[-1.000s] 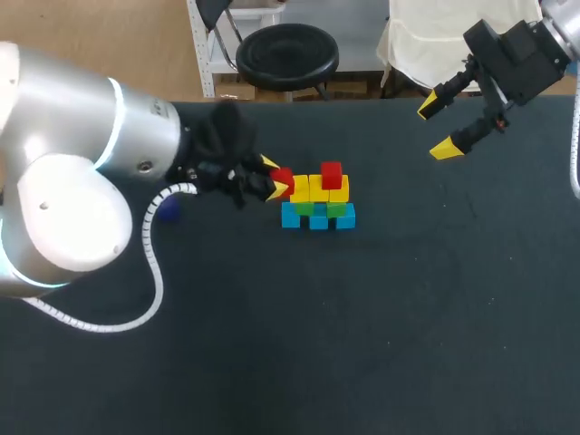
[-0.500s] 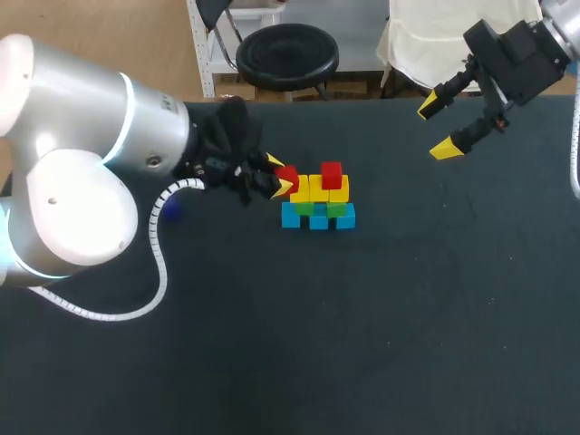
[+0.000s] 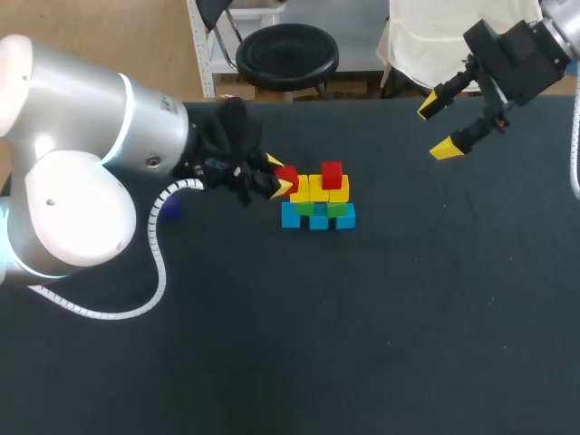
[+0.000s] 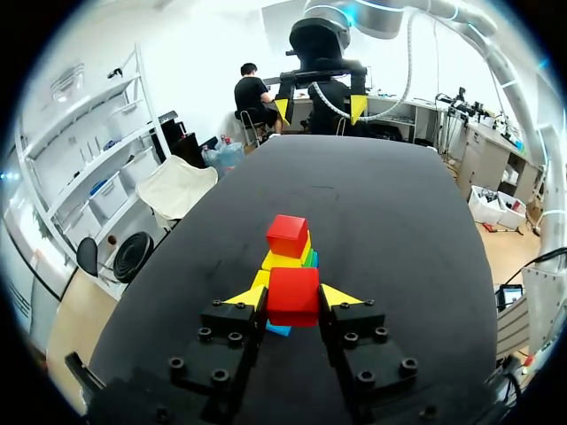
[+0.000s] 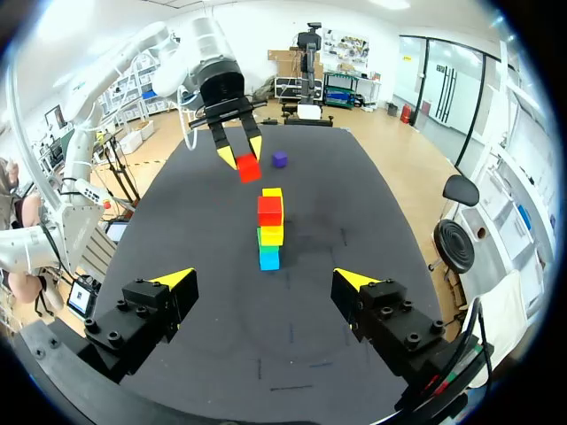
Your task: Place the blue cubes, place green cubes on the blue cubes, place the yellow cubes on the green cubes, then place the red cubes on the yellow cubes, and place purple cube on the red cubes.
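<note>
Head view, left to right. Purple cube [image 3: 169, 209] lies on the counter [image 3: 381, 326] beside the left arm's cable, well apart from the stack. Left pincer [image 3: 277, 177] is clamped on a red cube [image 3: 287, 177], just beside the stack's left end above yellow-row height. Stack: blue cubes [image 3: 318, 220] at the bottom, green cubes [image 3: 337, 209], yellow cubes [image 3: 317, 188], second red cube [image 3: 332, 173] on top, toward the right. Right pincer [image 3: 441, 127] is spread wide, gripping nothing, over the counter's far right.

Yellow-tipped left pincer [image 4: 295, 296], red cube [image 4: 293, 299] (table [image 4: 399, 221] black).
</note>
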Controlling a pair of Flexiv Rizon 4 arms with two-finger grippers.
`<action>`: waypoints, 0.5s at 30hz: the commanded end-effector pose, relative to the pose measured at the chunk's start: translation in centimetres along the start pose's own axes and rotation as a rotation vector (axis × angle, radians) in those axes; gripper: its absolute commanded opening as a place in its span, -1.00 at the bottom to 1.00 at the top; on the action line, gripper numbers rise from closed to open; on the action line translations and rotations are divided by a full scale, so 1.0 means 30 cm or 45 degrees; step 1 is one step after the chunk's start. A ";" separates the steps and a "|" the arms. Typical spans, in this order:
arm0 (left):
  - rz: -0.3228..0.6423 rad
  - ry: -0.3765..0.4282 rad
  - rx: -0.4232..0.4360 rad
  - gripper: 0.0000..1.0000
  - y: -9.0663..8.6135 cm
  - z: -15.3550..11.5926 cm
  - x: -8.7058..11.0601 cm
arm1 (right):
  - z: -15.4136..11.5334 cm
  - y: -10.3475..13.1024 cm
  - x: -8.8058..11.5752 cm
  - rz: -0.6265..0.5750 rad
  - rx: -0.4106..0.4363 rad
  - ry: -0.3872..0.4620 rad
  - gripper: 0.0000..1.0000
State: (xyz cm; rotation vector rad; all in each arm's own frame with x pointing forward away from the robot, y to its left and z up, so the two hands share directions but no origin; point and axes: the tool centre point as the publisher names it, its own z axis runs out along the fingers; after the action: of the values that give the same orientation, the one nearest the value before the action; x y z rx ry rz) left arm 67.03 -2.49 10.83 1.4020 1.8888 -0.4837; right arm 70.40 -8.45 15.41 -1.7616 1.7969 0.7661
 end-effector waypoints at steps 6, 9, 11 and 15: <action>-0.005 -0.014 0.008 -1.00 0.012 -0.002 -0.010 | 0.001 0.001 0.000 0.000 0.001 0.000 1.00; -0.001 -0.030 0.043 -1.00 0.033 -0.005 -0.026 | 0.001 0.001 0.000 0.000 0.001 0.000 1.00; -0.010 -0.037 0.082 -1.00 0.052 0.000 -0.030 | 0.001 0.001 0.000 0.000 0.001 0.000 1.00; -0.011 -0.056 0.138 -1.00 0.072 0.006 -0.035 | 0.001 0.001 0.000 0.000 0.001 0.000 1.00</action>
State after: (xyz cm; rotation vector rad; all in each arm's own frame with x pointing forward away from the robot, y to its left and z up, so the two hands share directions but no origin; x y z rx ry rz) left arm 68.26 -2.79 11.93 1.4137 1.8743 -0.5679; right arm 70.40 -8.45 15.41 -1.7616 1.7969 0.7661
